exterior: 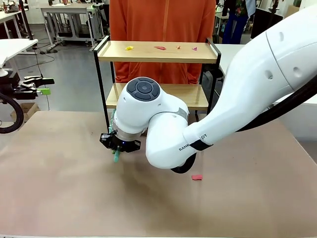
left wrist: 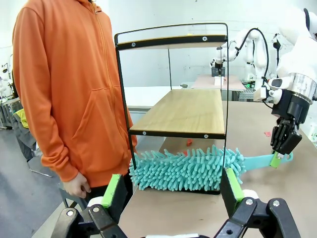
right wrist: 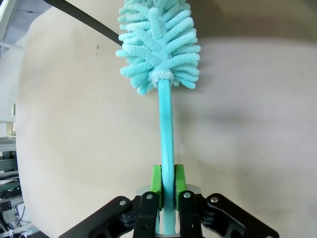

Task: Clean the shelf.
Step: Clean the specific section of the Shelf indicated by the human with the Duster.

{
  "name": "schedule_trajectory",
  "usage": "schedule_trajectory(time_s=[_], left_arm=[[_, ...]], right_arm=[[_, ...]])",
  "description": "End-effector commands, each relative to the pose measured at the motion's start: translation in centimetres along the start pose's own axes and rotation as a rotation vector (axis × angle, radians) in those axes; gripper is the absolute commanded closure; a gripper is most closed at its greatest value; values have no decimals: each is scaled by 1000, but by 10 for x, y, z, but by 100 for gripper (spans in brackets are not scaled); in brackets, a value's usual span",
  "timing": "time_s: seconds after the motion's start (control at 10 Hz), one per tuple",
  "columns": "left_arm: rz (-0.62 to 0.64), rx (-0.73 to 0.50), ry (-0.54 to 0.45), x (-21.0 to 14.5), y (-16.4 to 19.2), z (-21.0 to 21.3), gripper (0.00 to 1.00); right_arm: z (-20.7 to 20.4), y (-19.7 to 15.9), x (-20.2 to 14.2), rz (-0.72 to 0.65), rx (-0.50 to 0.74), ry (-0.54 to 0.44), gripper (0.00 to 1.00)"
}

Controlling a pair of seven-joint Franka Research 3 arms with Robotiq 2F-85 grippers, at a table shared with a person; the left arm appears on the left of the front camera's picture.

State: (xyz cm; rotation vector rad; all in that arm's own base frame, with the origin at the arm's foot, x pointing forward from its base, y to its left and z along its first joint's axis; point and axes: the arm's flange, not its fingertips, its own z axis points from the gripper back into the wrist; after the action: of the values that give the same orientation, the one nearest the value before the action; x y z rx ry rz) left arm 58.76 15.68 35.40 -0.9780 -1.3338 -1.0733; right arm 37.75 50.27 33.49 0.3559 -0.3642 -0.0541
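The shelf [exterior: 158, 51] stands at the table's far edge, a two-tier rack with wooden boards in a black frame. Its top board carries several small coloured scraps, among them a yellow scrap [exterior: 129, 48] and a red scrap [exterior: 159, 47]. My right gripper [exterior: 119, 145] reaches across the middle and is shut on the handle [right wrist: 166, 129] of a teal duster. The fluffy duster head [left wrist: 183, 171] lies low on the table at the shelf's [left wrist: 183, 111] legs, below the lower board. My left gripper [left wrist: 172, 191] is open and empty, off the table's left side [exterior: 38, 87].
A person in an orange hoodie [exterior: 161, 22] stands right behind the shelf, one hand [left wrist: 77, 186] hanging beside it. A red scrap [exterior: 197, 177] lies on the brown table mat [exterior: 74, 198]. My right arm's bulky white links [exterior: 237, 99] hide the shelf's lower right part.
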Motion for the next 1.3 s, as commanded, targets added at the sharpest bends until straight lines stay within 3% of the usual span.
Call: schedule_trajectory(time_s=[0.0, 0.9, 1.2], left_arm=[[-12, 8, -1, 4, -2, -1, 0], [-12, 8, -1, 4, -2, -1, 0], [-12, 8, -1, 4, -2, -1, 0]], right_arm=[[-1, 0, 0, 0, -1, 2, 87], [54, -119, 19, -181, -41, -37, 87], [76, -164, 26, -217, -108, -23, 87]])
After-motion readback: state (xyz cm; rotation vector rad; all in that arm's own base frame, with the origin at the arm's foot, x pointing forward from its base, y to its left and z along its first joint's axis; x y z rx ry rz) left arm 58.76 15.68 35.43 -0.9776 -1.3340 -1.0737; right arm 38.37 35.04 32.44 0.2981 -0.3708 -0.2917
